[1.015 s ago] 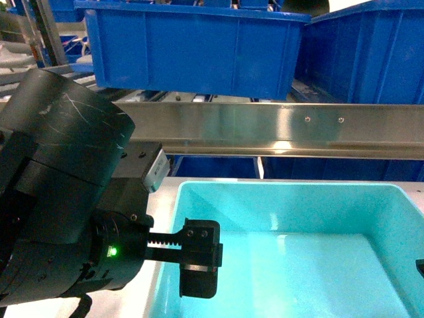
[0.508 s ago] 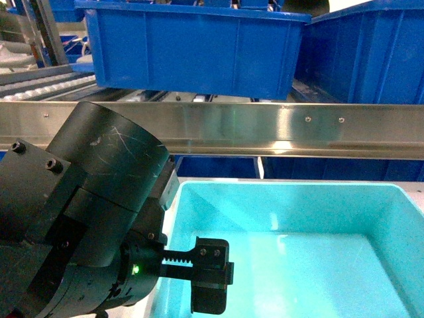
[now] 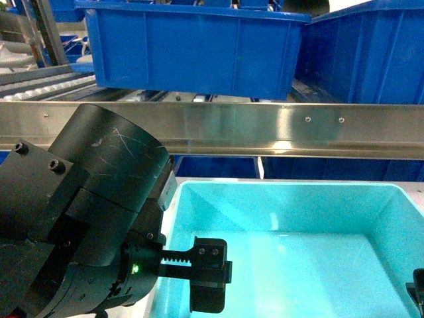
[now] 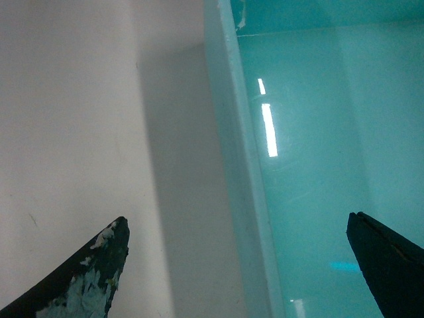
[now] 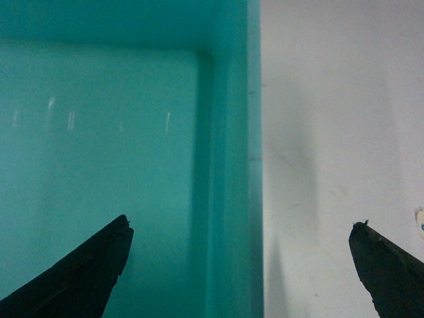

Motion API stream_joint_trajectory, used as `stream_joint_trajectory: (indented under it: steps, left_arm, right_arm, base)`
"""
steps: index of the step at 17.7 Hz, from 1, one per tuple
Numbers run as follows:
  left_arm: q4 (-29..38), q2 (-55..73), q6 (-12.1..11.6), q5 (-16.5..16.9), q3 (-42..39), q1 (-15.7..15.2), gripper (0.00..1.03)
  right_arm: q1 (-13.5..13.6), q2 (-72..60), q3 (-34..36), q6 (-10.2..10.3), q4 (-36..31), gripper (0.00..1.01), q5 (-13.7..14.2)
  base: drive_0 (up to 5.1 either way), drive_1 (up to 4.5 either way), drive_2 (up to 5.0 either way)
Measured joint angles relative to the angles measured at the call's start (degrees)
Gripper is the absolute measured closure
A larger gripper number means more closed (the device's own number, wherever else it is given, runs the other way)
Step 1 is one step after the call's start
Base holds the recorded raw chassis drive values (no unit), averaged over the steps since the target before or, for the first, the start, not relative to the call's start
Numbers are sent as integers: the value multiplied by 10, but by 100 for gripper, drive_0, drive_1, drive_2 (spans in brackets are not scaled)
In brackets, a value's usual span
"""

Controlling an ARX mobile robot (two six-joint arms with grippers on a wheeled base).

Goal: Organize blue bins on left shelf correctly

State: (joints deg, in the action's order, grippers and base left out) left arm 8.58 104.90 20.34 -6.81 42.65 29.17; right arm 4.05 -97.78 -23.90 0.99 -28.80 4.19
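Left hand (image 4: 238, 265) sits marginally lower than before, fingers apart astride the glossy turquoise bin (image 3: 291, 199) wall, lower frame; right hand (image 5: 242, 265) likewise spread. Steel shelf rail (image 3: 265, 129) above.

The head camera looks forward and slightly down from close behind the left arm (image 3: 86, 225), taking in the turquoise bin (image 3: 291, 199) below and the steel shelf rail (image 3: 265, 129) and royal-blue bins (image 3: 199, 46) beyond. Each wrist camera points steeply down at very close range, the left one straddling the turquoise bin's left wall (image 4: 242, 172), the right one its right wall (image 5: 232, 185), both over the white surface (image 4: 73, 119). All three views share that bin.
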Motion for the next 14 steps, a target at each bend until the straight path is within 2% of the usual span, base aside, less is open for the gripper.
stream_joint_trajectory:
  steps: [6,8,10,14]
  left_arm:
    - [0,0,-1,0,0,0,6]
    - [0,0,0,0,0,0,26]
    - [0,0,0,0,0,0,46]
    - [0,0,0,0,0,0,73]
  right_arm:
    - [-3,-3,0,0,-2,3,5]
    - [-3,-3,0,3,-2,18,5]
    - [-3,-3,0,3,-2,38,5]
    - [-3,-3,0,3,-2,64,5]
  base:
    - [0,0,0]
    - [0,0,0]
    - [0,0,0]
    - [0,0,0]
